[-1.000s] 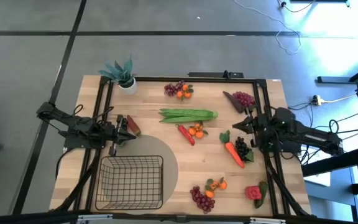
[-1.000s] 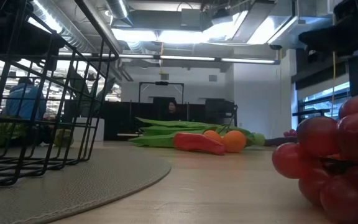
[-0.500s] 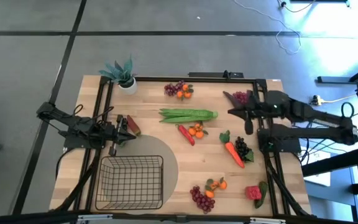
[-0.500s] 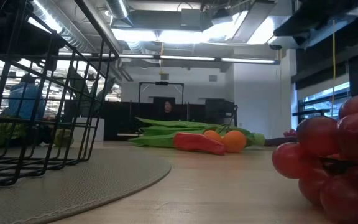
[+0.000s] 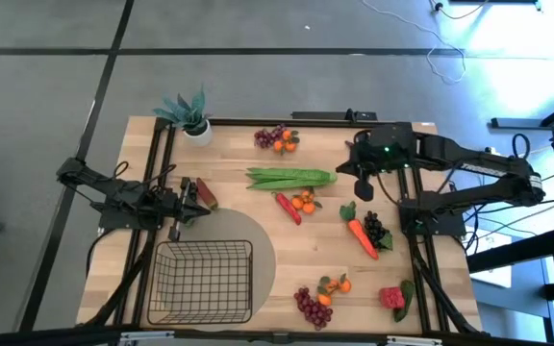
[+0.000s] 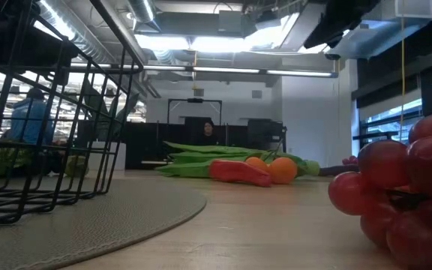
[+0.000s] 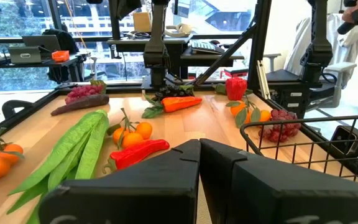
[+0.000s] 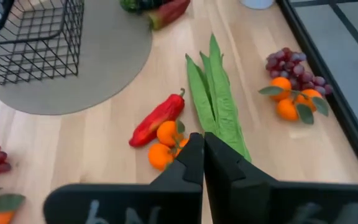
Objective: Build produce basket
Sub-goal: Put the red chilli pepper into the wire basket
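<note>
The dark wire basket stands on a grey round mat at the near left. The produce lies spread over the table: green bean pods, a red pepper with tangerines, and a carrot with dark grapes. My right gripper hangs shut above the table, just right of the bean pods, which show below its fingers. My left gripper rests shut at the left side, far of the basket, with a red pepper by its tips. Nothing shows between its fingers.
Grapes with tangerines lie at the far edge and at the near edge. Purple grapes lie under the right arm, and a red bell pepper sits near right. A potted plant stands at the far left corner. Black rails frame the table.
My right arm has risen from beside the carrot at the table's right edge. It swung toward the far edge and then left, and now hangs by the right end of the bean pods. The produce and the basket have not moved.
</note>
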### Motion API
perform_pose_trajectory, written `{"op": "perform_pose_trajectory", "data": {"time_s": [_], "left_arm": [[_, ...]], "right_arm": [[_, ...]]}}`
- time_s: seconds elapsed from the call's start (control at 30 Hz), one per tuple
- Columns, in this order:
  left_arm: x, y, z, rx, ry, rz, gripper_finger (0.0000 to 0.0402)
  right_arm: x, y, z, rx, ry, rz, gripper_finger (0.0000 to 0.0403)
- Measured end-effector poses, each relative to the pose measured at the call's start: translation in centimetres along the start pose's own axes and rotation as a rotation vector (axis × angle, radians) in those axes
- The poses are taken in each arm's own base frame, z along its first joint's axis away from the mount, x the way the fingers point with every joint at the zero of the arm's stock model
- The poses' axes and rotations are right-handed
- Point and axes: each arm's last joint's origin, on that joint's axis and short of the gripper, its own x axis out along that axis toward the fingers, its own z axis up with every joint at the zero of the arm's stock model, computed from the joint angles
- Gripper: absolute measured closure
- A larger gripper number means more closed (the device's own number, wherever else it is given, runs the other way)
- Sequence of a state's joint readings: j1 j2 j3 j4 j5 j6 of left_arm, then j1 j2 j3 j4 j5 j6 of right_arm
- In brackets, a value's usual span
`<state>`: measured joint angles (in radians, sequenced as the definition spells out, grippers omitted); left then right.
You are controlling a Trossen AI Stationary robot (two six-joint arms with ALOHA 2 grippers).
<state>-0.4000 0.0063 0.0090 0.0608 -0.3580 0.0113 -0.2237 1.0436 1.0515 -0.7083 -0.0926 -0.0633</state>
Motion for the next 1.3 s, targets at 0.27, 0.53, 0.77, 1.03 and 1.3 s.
{"op": "perform_pose_trajectory", "data": {"time_s": [0.27,0.53,0.77,1.03,1.3], "left_arm": [[0.0,0.0,0.0,-0.002,-0.002,0.007,0.0401],[-0.8,0.4,4.1,-0.033,-0.086,0.018,0.0401],[-2.7,1.2,9.1,0.011,0.044,0.041,0.0401],[-3.0,1.7,13.9,-0.091,0.16,0.153,0.0401],[-2.3,1.5,16.0,-0.271,0.378,0.259,0.0401]], "right_arm": [[1.8,-0.2,0.3,-0.019,0.024,0.015,0.0403],[2.1,-0.2,0.7,-0.02,-0.006,0.013,0.0403],[2.1,-0.3,0.8,0.003,-0.011,-0.02,0.0403],[2.0,-0.4,1.6,0.033,0.013,-0.031,0.0403],[2.7,-0.6,4.2,0.05,0.172,-0.023,0.0403]]}}
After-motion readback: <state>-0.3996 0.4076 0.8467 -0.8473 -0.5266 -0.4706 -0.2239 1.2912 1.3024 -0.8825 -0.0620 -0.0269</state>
